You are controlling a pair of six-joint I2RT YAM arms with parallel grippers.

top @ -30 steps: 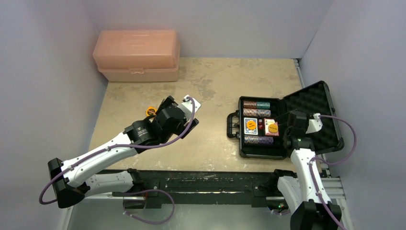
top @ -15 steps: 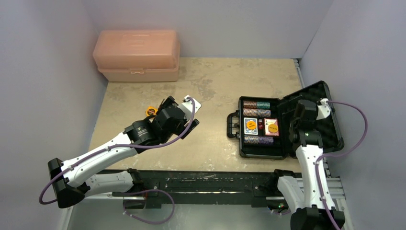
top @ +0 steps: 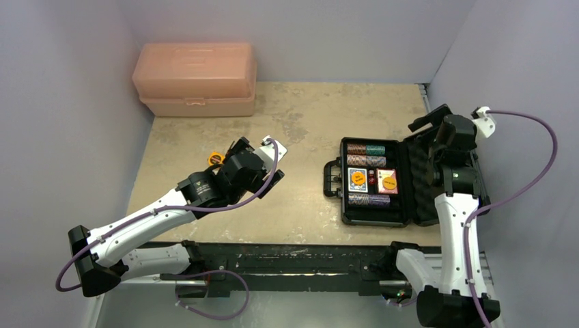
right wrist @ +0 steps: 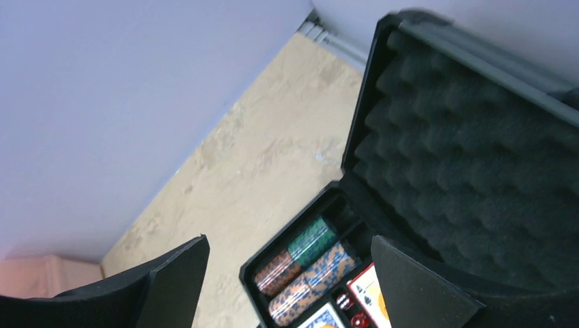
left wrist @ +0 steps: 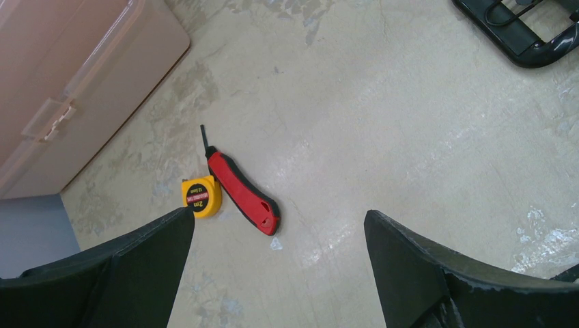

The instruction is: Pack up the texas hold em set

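rising off the tray to the far edge, the right claw [right wrist: 290, 254] hangs spread and empty. the black rectangular hard case [top: 372, 213], with striped poker chips [right wrist: 307, 263] packed, lies below it, and the egg-crate foam lid [right wrist: 471, 157] beside it is still open, so closing probably comes next. the left claw [left wrist: 276, 215] is spread too.

Left hand [left wrist: 276, 217], right hand [right wrist: 289, 240] wide open

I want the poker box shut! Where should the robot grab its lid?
Probably the lid at its free outer rim, farthest from the hinge, approached from the right by the open right gripper. The lid leans open rightward, so that rim swings over the chips.
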